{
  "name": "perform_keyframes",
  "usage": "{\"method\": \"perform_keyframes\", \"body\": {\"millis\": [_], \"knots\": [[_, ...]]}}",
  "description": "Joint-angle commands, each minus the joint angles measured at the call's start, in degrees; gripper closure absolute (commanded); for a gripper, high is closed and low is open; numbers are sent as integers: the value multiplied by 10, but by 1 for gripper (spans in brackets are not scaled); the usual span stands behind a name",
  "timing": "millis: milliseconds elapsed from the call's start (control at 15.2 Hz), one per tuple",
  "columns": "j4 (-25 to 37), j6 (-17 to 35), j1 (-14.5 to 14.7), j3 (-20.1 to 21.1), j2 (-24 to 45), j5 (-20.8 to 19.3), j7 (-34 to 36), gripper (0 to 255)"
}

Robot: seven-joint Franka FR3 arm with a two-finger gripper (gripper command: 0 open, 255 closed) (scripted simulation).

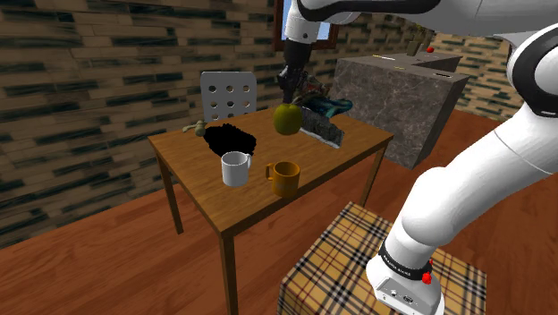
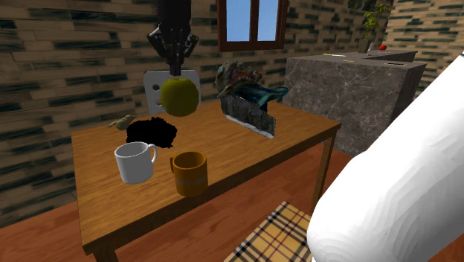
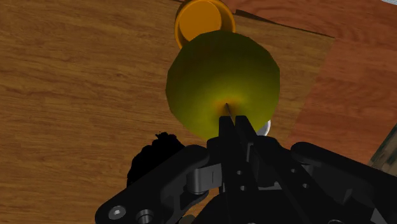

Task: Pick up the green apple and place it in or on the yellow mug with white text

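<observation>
Held aloft over brown wooden table's (image 1: pixel 353 143) far half: round yellow-green apple (image 2: pixel 179 96), pinched in all-black two-finger gripper (image 2: pixel 173 71). Stem dimple up into the grip, core axis near vertical, shape near-spherical. Orange-yellow handled mug (image 1: pixel 284 178) near stand-side edge, just beside white mug (image 1: pixel 235 167).

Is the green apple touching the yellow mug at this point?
Apart. In the second exterior view the apple hangs from the gripper above the table, with bare wood showing between it and the mug.
</observation>
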Motion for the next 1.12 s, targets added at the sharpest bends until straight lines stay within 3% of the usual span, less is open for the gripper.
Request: {"method": "perform_keyframes", "body": {"millis": [0,1056], "knots": [[-21,8,1,3,-12,1,4,255],[-152,130,2,4,-22,3,0,255]]}}
